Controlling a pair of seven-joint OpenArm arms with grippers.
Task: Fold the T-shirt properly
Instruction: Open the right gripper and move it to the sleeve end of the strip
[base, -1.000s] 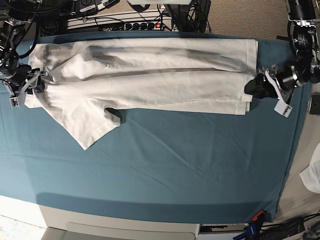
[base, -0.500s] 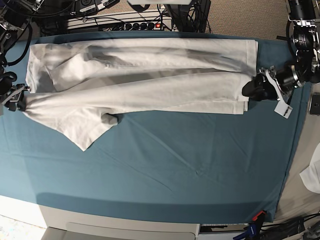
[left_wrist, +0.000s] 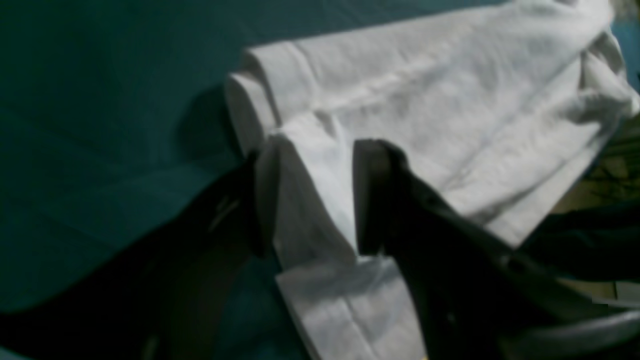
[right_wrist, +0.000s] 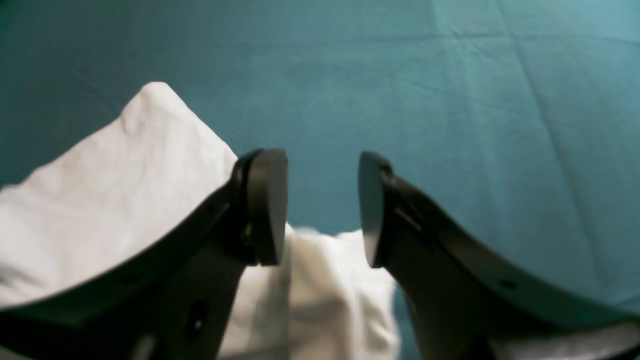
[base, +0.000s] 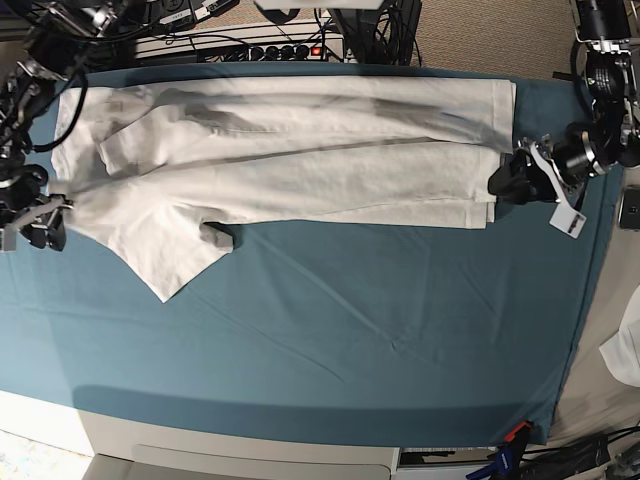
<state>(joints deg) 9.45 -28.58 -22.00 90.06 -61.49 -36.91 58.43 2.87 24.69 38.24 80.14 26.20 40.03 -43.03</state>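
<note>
My left gripper (left_wrist: 312, 200) is clamped on the layered hem corner of the large plain white cotton T-shirt (base: 290, 160), which lies folded lengthwise along the far side of the teal table cloth (base: 380, 330). My right gripper (right_wrist: 322, 205) hangs with its jaws apart and nothing between them, just beside the sleeve end. For a clean fold, I judge I should take hold of that end with the right gripper so both ends move together, keeping the hem layers stacked and taut.
</note>
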